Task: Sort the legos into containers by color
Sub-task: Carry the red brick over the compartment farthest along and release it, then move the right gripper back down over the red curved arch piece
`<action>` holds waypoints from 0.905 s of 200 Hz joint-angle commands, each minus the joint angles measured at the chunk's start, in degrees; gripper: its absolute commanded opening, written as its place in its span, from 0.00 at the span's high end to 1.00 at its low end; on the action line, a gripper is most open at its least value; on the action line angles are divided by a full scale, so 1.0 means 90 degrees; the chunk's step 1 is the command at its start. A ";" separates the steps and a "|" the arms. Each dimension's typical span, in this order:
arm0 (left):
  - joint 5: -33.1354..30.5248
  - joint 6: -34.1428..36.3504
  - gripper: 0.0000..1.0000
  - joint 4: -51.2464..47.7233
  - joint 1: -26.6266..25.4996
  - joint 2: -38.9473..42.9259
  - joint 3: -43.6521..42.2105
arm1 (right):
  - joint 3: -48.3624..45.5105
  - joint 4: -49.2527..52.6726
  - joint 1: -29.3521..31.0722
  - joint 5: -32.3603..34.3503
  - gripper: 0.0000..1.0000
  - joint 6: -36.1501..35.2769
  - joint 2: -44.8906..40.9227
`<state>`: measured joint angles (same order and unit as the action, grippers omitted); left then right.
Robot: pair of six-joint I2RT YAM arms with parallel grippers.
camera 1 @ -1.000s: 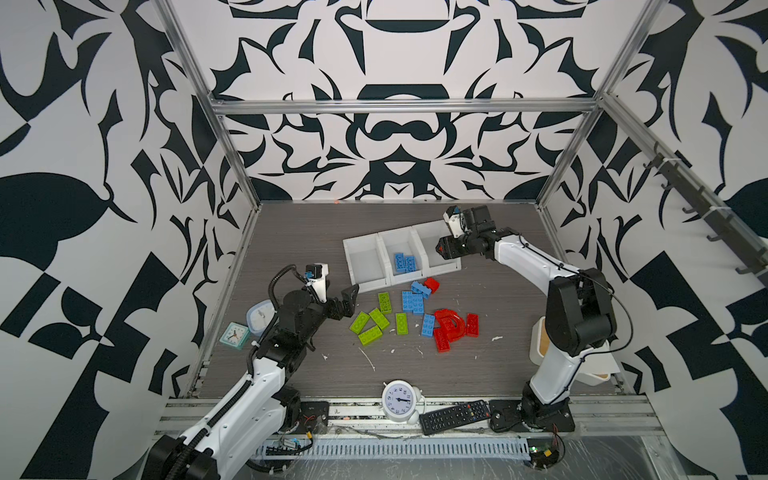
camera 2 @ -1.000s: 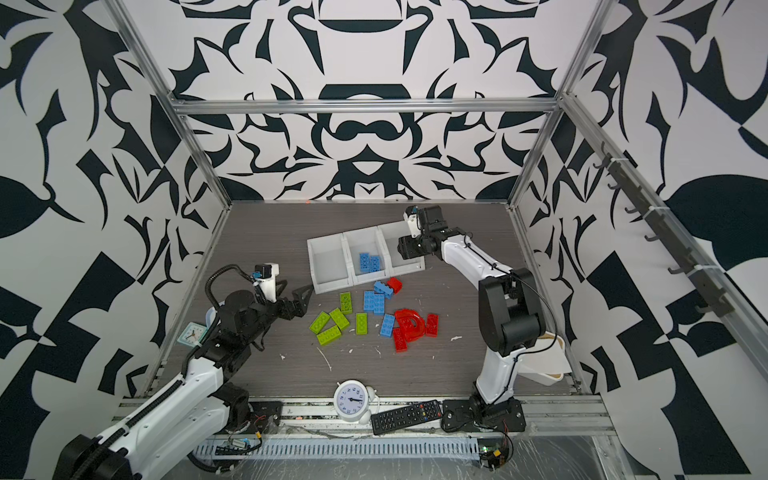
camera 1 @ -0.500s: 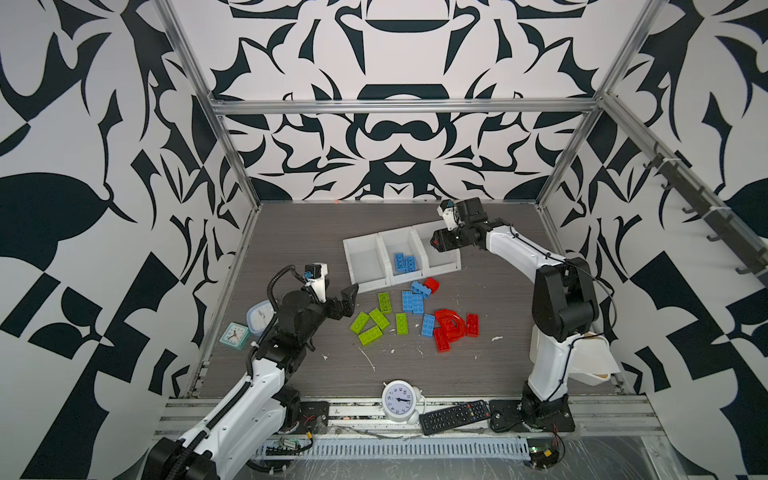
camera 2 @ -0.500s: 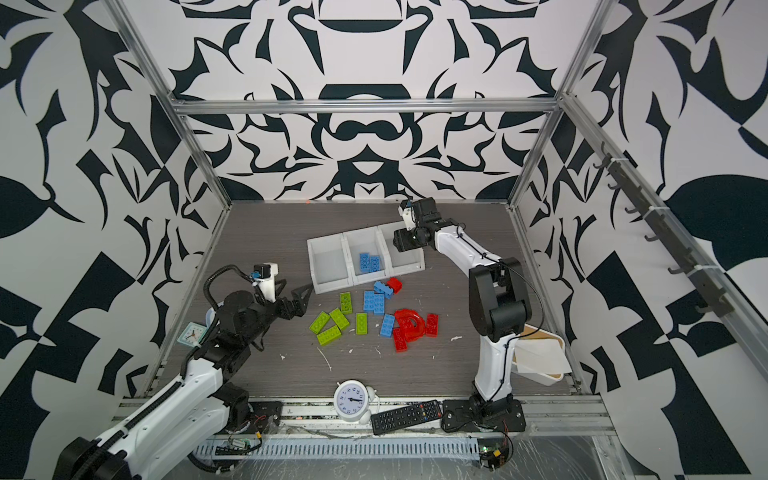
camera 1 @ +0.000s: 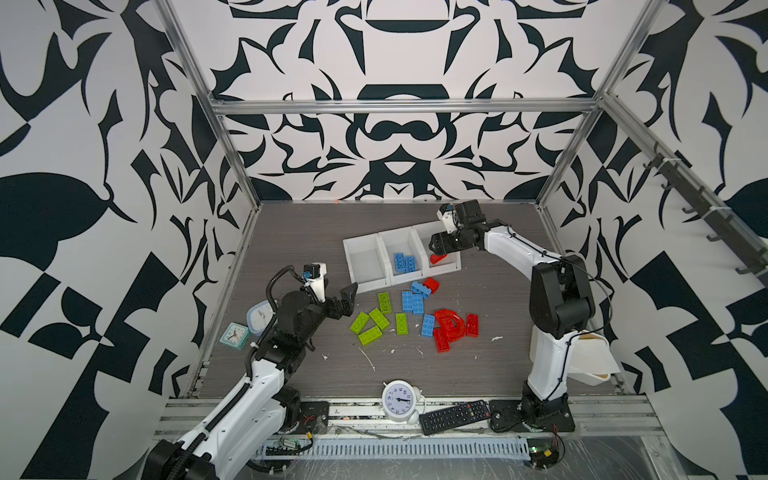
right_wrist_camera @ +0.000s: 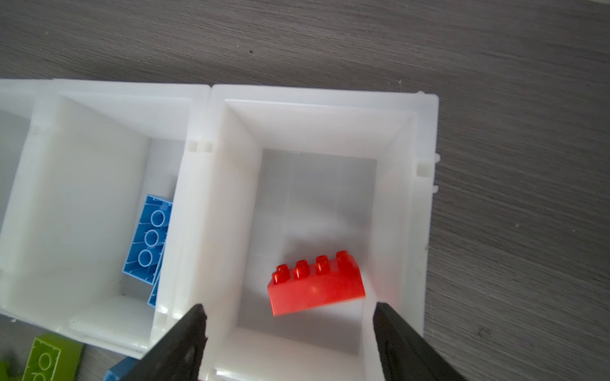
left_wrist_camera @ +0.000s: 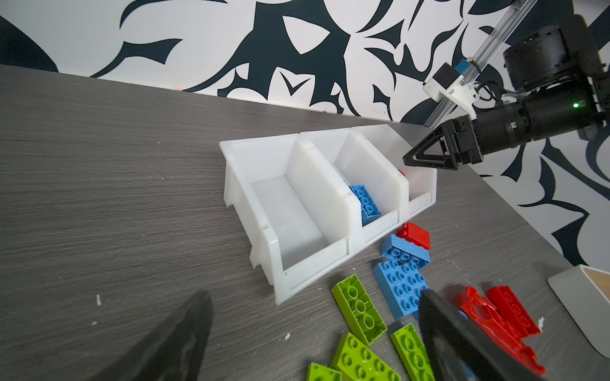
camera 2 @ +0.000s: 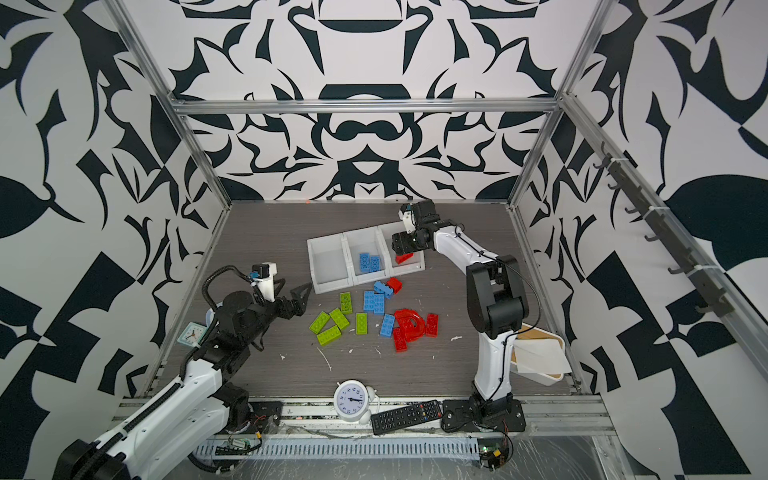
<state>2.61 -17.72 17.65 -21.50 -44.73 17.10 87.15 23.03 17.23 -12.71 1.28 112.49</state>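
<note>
Red brick [right_wrist_camera: 315, 287] loose in the end bin [right_wrist_camera: 313, 94]; other red ones probably next.
The right gripper [camera 1: 437, 246] hangs over that bin, upper right of centre, jaws apart, with the glossy studded brick tilted on the smooth white floor below. The left gripper [camera 1: 349, 299], wide open at centre left, looks nearer the lime green bricks [camera 1: 376, 322]. They lie on the grey wood-grain bench [camera 1: 291, 232] just to its right, the closest with its long axis diagonal in frame.

We hold our left arm low on the left side, elbow bent. Its left gripper [camera 1: 348, 297] points toward the middle, jaws spread wide with nothing between them. Our right arm stretches far forward from its base, forearm angled inward. The right gripper [camera 1: 435, 249] tips downward, its jaws parted and gripping nothing.
</note>
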 commanded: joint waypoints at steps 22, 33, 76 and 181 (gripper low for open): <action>-0.0045 0.0041 0.00 -0.0103 -0.0010 0.0113 0.0006 | -0.0616 0.0206 0.0022 -0.0114 0.32 0.0218 -0.1285; -0.0037 0.0035 0.00 -0.0104 -0.0011 0.0135 0.0004 | -0.1053 0.0211 0.0082 -0.0184 0.36 0.0235 -0.1655; -0.0044 0.0021 0.00 -0.0106 -0.0013 0.0126 -0.0006 | -0.2716 -0.0040 0.0347 0.0039 0.47 0.0522 -0.2781; 0.0033 -0.0024 0.00 -0.0047 -0.0014 -0.0095 0.0043 | -0.3770 0.0946 0.2897 0.2460 0.45 0.1482 -0.3914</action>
<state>2.63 -17.78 17.56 -21.50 -44.75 17.10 52.38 27.09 39.35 -1.37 12.43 78.91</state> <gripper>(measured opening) 0.996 0.547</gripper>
